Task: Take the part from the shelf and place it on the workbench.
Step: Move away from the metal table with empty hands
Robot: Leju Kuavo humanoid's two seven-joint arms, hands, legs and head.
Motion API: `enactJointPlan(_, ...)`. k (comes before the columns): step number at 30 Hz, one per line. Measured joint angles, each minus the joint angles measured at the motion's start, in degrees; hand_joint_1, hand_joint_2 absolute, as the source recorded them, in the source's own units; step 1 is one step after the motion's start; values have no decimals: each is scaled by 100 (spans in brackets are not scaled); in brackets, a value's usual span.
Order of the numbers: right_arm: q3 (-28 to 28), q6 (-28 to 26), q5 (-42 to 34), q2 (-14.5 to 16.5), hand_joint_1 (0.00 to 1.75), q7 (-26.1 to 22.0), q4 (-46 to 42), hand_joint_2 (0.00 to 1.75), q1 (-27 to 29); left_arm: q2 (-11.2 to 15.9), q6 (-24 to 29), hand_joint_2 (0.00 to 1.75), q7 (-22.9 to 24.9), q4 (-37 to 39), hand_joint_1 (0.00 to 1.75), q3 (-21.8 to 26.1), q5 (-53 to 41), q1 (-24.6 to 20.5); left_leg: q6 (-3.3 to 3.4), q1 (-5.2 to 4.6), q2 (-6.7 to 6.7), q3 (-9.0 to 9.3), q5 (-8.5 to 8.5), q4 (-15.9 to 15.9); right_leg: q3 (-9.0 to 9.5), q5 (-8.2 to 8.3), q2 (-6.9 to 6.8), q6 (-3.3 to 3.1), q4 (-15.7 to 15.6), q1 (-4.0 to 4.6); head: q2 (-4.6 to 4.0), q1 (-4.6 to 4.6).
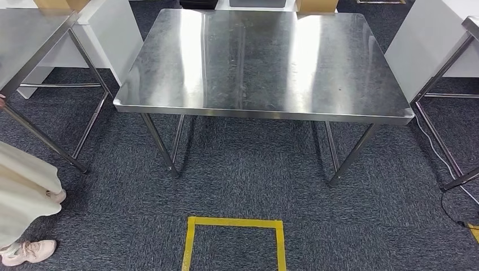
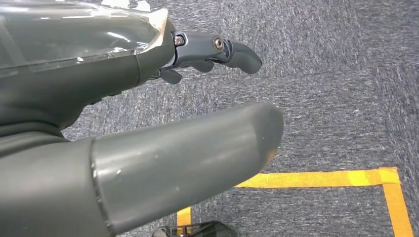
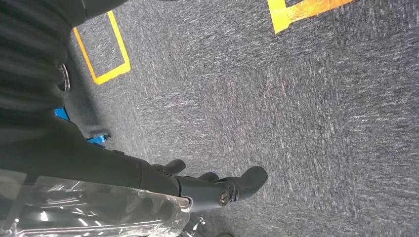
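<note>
The steel workbench [image 1: 265,62] stands straight ahead with a bare, shiny top. My left hand [image 2: 148,113] hangs over the grey carpet, its thick thumb [image 2: 197,153] apart from the dark fingers [image 2: 222,52], and nothing lies between them. In the right wrist view my right hand [image 3: 197,187] also hangs above the carpet, its fingers [image 3: 242,182] stretched out and holding nothing.
A second steel table [image 1: 28,39] stands at the left, and another table frame [image 1: 446,73] at the right with a cable [image 1: 446,164] on the floor. A person in a pale skirt [image 1: 22,186] stands at the left edge. A yellow tape square [image 1: 234,223] marks the carpet before the workbench.
</note>
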Motion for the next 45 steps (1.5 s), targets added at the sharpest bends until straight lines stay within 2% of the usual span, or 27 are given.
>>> enactJointPlan(2, -1, -3, -10, 3, 0, 1, 0, 175, -7, 1, -4, 0, 16, 0, 0, -1, -19, -30, 56, -36, -9, 247, 113, -442, -22, 45, -2, 69, 4, 20, 0, 7)
enactJointPlan(5, -2, -11, -16, 6, 0, 1, 0, 175, -10, -3, -8, 0, 24, 0, 0, -1, -24, -43, 169, -70, 5, 196, 235, -506, -61, 113, -7, 192, -9, 33, 0, 14)
enactJointPlan(6, -3, -14, -21, 4, 0, 1, 0, 175, -8, -6, -8, 0, 26, 0, 0, 0, -25, -48, 217, -64, 19, 166, 301, -547, -111, 47, -3, 201, 60, 39, 0, 18)
enactJointPlan(7, -3, -16, -25, 4, 0, 2, 1, 175, -6, -8, -8, 0, 28, 0, 0, 1, -25, -57, 266, -55, 33, 123, 375, -587, -200, -106, 1, 181, 235, 45, 0, 29)
enactJointPlan(9, -4, -17, -32, 5, 0, 5, 2, 175, -8, -9, -10, 0, 36, 0, 0, 1, -32, -73, 327, -59, 48, -21, 502, -611, -474, -593, 10, 120, 933, 26, 0, 53)
enactJointPlan(11, -4, -19, -32, 3, 0, 13, 2, 175, -6, -10, -15, 0, 44, 0, 0, 1, -48, -78, 331, -71, 55, -190, 622, -602, -634, -901, 11, 155, 1586, 10, 0, 67)
enactJointPlan(12, -4, -20, -32, -2, 0, 17, 2, 175, -3, -13, -19, 0, 46, 0, 0, 1, -55, -78, 319, -74, 57, -269, 677, -597, -567, -897, 11, 211, 1640, 4, 0, 68)
enactJointPlan(13, -5, -20, -31, -6, 0, 17, 2, 175, -2, -15, -23, 0, 48, 0, 0, 1, -60, -78, 300, -73, 58, -346, 732, -588, -362, -798, 11, 277, 1433, -1, -1, 69)
enactJointPlan(15, -5, -21, -24, -13, 0, 10, 2, 175, -15, -19, -27, 0, 49, -1, 0, 0, -62, -80, 250, -80, 56, -478, 827, -551, 274, -599, 11, 351, 555, -12, 1, 73)
enactJointPlan(17, -4, -22, -10, -17, 0, 0, 2, 175, -32, -18, -27, 0, 48, -1, 0, 0, -63, -85, 186, -101, 55, -556, 908, -506, 665, -555, 33, 294, -87, 14, 1, 68)
enactJointPlan(19, -4, -25, 1, -25, 0, -6, 2, 175, -33, -21, -27, 0, 48, 0, 0, 0, -64, -89, 113, -101, 51, -577, 982, -505, 660, -552, 54, 176, -191, 61, 0, 52)
enactJointPlan(20, -5, -27, 2, -23, 0, -7, 2, 175, -32, -19, -27, 0, 48, 0, 0, 1, -64, -89, 74, -84, 43, -594, 1000, -498, 622, -518, 48, 108, -206, 31, 0, 50)
enactJointPlan(21, -5, -27, 3, -21, 0, -8, 2, 175, -36, -16, -27, 0, 48, 0, 0, 1, -64, -86, 34, -63, 34, -622, 929, -456, 592, -470, 39, 41, -210, 16, -1, 38)
enactJointPlan(23, -4, -27, 4, -14, 0, -8, 2, 175, -39, -8, -27, 0, 49, 0, 0, 1, -64, -80, -37, -20, 16, -737, 465, -92, 496, -343, 17, -86, -231, -31, -1, 17)
enactJointPlan(25, -5, -27, 4, -15, 0, -7, 2, 175, -29, -9, -27, 0, 49, 0, 0, 0, -64, -80, -100, 11, 10, -863, -121, 577, 373, -241, 3, -136, -225, -10, -1, 0)
enactJointPlan(26, -5, -27, 3, -16, 0, -7, 2, 175, -23, -10, -27, 0, 49, 0, 0, 0, -64, -80, -128, 26, 10, -882, -248, 861, 321, -195, -2, -133, -215, -4, -1, -2)
enactJointPlan(28, -6, -27, 3, -15, 0, -14, 2, 175, -12, -10, -27, 0, 48, 0, 0, 0, -64, -80, -156, 55, 11, -688, -134, 959, 205, -113, -3, -101, -175, 2, -1, -3)
enactJointPlan(30, -6, -27, 2, -13, 0, -23, 2, 175, -9, -7, -28, 0, 47, -1, 0, 0, -65, -86, -121, 67, 6, -154, 100, 306, 112, -64, 5, -56, -117, 0, -1, -5)
enactJointPlan(32, -6, -29, 1, -7, 0, -25, 2, 175, -14, 2, -30, 0, 46, -2, 0, 0, -68, -97, -57, 45, -5, 295, 107, -373, 54, -21, 4, 10, -78, 12, -1, -1)
enactJointPlan(33, -6, -31, 1, -4, 0, -25, 2, 175, -18, 5, -30, 0, 47, -2, 0, 0, -69, -101, -28, 25, -10, 381, 59, -533, 35, 6, -1, 50, -74, 15, -1, -1)
enactJointPlan(36, -6, -36, 1, -5, 0, -22, 2, 175, -23, 1, -28, 0, 48, -1, 0, 1, -69, -102, 100, 7, 7, 363, 141, -686, -36, 47, -6, 178, -55, 34, -1, 1)
enactJointPlan(37, -6, -37, 1, -8, 0, -19, 2, 175, -22, -4, -27, 0, 48, -1, 0, 1, -68, -104, 162, 13, 19, 341, 203, -740, -107, -40, -1, 180, 58, 42, -1, 13)
enactJointPlan(39, -6, -38, 1, -15, 0, -9, 2, 175, -16, -11, -25, 0, 44, -1, 0, 3, -67, -101, 230, 6, 44, 271, 299, -800, -354, -411, 10, 121, 607, 27, -1, 40)
enactJointPlan(41, -6, -38, -4, -20, 0, -5, 2, 175, -7, -13, -18, 0, 35, -1, 0, 4, -68, -94, 235, -13, 60, 174, 361, -785, -572, -728, 13, 113, 1289, 11, 0, 56)
enactJointPlan(42, -6, -38, -8, -26, 0, -5, 2, 175, -4, -16, -14, 0, 31, 0, 0, 4, -69, -92, 227, -19, 67, 132, 386, -770, -587, -763, 13, 148, 1450, 3, 0, 56)
enactJointPlan(43, -6, -38, -15, -33, 0, -6, 2, 175, -2, -21, -10, 0, 27, 0, 0, 3, -71, -92, 215, -18, 70, 88, 408, -745, -477, -706, 12, 206, 1378, -6, 0, 56)
enactJointPlan(45, -6, -38, -28, -47, 0, -7, 2, 175, -8, -27, -7, 0, 25, 0, 0, 2, -77, -93, 179, -8, 74, 11, 424, -664, 36, -505, 9, 309, 606, -44, 0, 56)
